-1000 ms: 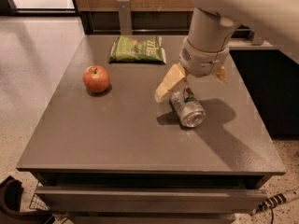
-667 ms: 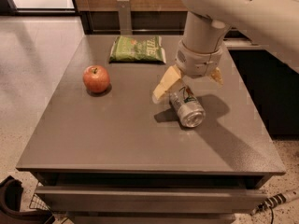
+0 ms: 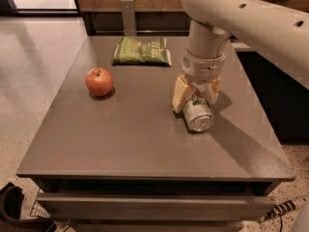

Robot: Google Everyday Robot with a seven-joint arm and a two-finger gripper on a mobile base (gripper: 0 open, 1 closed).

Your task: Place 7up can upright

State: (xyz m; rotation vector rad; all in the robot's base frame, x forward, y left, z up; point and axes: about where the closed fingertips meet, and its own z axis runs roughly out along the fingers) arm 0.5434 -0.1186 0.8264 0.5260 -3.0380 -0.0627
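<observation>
The 7up can [image 3: 198, 116] lies on its side on the grey table [image 3: 130, 139], right of centre, with its shiny end facing the front. My gripper [image 3: 195, 103] hangs from the white arm right over the can's far end. Its tan fingers [image 3: 180, 94] stand spread, one on each side of the can and close against it. The can still rests on the table top.
A red apple [image 3: 99, 81] sits at the left of the table. A green chip bag [image 3: 143, 50] lies at the back. A dark counter [image 3: 270, 81] stands close on the right. The table's front edge is near the bottom of the view.
My gripper has come down, and both fingers have closed in around the can. The can has hardly moved.
</observation>
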